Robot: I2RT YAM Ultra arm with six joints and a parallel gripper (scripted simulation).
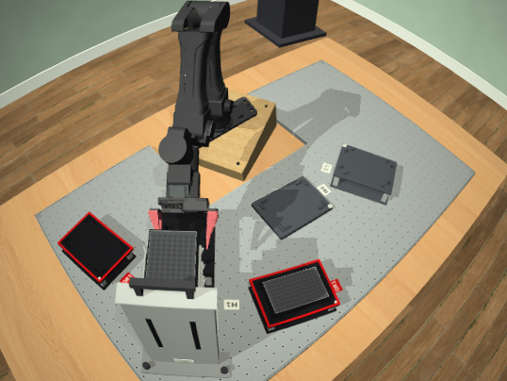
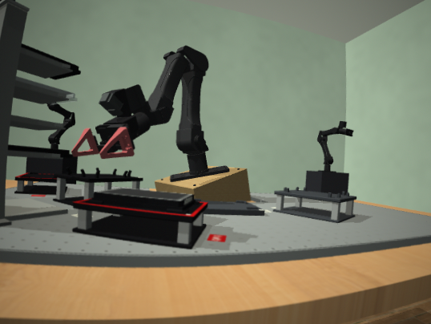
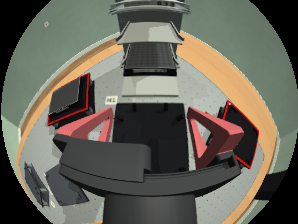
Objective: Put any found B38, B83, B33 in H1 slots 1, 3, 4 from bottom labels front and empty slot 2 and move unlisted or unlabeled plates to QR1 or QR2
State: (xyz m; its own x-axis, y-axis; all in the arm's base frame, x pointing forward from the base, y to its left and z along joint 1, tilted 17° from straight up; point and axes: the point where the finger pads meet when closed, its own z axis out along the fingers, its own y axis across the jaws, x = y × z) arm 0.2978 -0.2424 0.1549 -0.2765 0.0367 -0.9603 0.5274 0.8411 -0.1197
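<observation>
An empty red-rimmed black quarantine nest [image 1: 95, 246] sits at nine o'clock on the grey perforated counter [image 1: 386, 226]. Just to its right, the grey plate hotel with dark shelves [image 1: 168, 325] stands at six o'clock, a dark gridded well plate [image 1: 171, 255] jutting from one of its upper shelves toward the arm; which slot cannot be told. The black arm's tool with red triangular fingers [image 1: 184, 221] hangs spread wide and holding nothing just in front of the hotel, near the plate's front end and lower than that plate in the side view [image 2: 103, 145]. At five o'clock a second red-rimmed nest [image 1: 264, 306] carries another dark gridded plate [image 1: 295, 289]. A flat dark nest plate [image 1: 290, 206] lies near centre, and a raised dark landing nest [image 1: 366, 172] stands bare at three o'clock.
</observation>
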